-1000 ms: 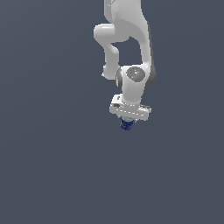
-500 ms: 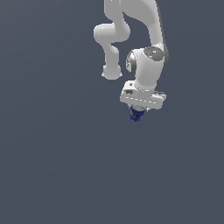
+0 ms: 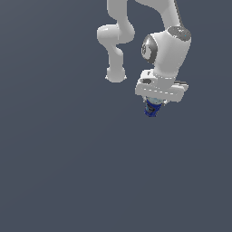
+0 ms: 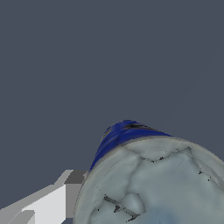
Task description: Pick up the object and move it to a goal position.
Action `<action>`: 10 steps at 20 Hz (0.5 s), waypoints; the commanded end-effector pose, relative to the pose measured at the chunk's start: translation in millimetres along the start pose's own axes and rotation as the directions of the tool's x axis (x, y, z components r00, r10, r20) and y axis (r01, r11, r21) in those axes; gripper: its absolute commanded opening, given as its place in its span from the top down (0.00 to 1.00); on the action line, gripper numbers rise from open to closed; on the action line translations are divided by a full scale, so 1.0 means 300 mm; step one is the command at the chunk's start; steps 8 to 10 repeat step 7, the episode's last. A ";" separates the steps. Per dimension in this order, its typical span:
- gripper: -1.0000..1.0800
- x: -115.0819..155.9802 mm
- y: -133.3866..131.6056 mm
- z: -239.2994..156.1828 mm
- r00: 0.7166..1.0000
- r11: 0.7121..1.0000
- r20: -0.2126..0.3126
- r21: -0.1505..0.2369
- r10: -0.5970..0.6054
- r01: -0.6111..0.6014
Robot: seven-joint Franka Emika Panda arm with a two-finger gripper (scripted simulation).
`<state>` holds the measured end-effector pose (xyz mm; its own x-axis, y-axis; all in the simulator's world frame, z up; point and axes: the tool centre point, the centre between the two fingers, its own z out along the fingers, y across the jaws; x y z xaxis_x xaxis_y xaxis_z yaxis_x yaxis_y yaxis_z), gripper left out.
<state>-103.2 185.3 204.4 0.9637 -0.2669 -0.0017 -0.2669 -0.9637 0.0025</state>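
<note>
The object [image 3: 152, 109] is a tiny dark blue item with a pale whitish top. It hangs just under my white gripper [image 3: 153, 107], held well above the grey floor in the exterior view. The gripper is shut on it, and its fingers are mostly hidden behind the hand. In the wrist view the object [image 4: 148, 175] fills the near corner, pale top towards the camera, blue side behind it. One white finger [image 4: 48, 201] shows beside it.
The white arm [image 3: 163, 45] reaches down from the top of the exterior view. A plain grey floor [image 3: 68, 172] lies all around and below. No goal marker shows.
The gripper with the object in it has moved up and towards the exterior view's right over the last second. The wrist has turned a little.
</note>
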 end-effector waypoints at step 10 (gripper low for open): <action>1.00 -0.002 -0.016 -0.023 1.000 1.000 -0.002 0.003 0.002 -0.002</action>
